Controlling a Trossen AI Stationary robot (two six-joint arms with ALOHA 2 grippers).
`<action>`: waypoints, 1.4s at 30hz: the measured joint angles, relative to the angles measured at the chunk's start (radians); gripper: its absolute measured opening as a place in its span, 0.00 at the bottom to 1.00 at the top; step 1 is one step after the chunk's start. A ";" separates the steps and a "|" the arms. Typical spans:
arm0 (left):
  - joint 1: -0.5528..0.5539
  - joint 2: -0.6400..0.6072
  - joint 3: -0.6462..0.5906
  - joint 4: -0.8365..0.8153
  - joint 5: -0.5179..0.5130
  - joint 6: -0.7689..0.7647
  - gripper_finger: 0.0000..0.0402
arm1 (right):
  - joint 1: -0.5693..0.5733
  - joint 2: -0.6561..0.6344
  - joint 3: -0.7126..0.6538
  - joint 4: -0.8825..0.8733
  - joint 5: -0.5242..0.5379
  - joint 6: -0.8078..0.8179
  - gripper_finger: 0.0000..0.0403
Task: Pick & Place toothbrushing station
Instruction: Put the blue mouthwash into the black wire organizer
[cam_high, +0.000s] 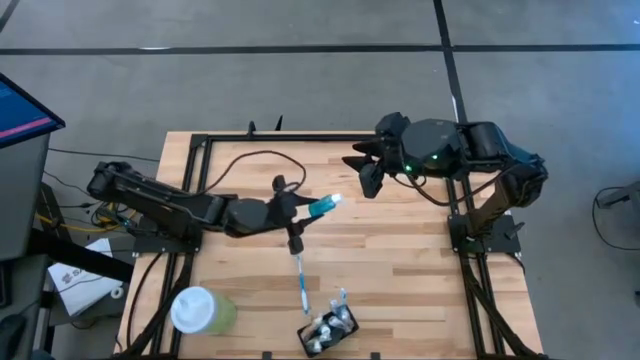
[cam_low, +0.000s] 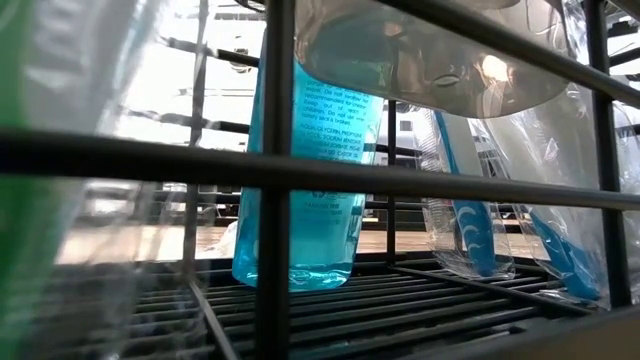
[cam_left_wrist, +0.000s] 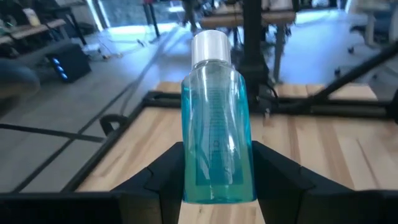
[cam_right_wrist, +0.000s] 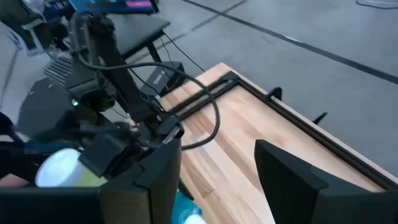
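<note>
My left gripper (cam_high: 300, 210) is over the middle of the table, shut on a small teal bottle with a white cap (cam_high: 326, 205); the bottle also shows in the left wrist view (cam_left_wrist: 214, 118). A blue-and-white toothbrush (cam_high: 300, 280) lies flat on the wood. The black holder (cam_high: 328, 331) stands at the near edge with packaged items in it. In the low view another blue bottle (cam_low: 305, 180) stands on the holder's wire floor beside wrapped toothbrushes (cam_low: 470, 230). My right gripper (cam_high: 368, 172) is open and empty at the far right, and shows in its own wrist view (cam_right_wrist: 217, 180). My left gripper pinches the bottle's lower body (cam_left_wrist: 186, 180) between its two fingers (cam_left_wrist: 165, 180), one on each side. The fingers come about level from the table's left and lie along the bottle. The bottle sticks out ahead of them, white cap (cam_left_wrist: 210, 46) toward the table's right.
A pale green cup with a white round lid (cam_high: 200, 310) stands at the near left corner. A black cable (cam_high: 250, 160) loops over the far left of the table. A black frame rail (cam_high: 290, 136) runs along the far edge.
</note>
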 joint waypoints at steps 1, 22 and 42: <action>0.000 -0.013 0.000 0.002 -0.010 0.001 0.38 | 0.005 0.000 0.000 0.013 0.001 0.000 0.49; -0.023 -0.071 0.000 -0.006 -0.029 -0.029 0.38 | 0.083 -0.412 -0.941 0.816 0.024 0.213 0.48; -0.037 -0.070 -0.001 0.271 -0.029 -0.080 0.38 | 0.053 -0.512 -1.320 1.416 -0.188 0.482 0.56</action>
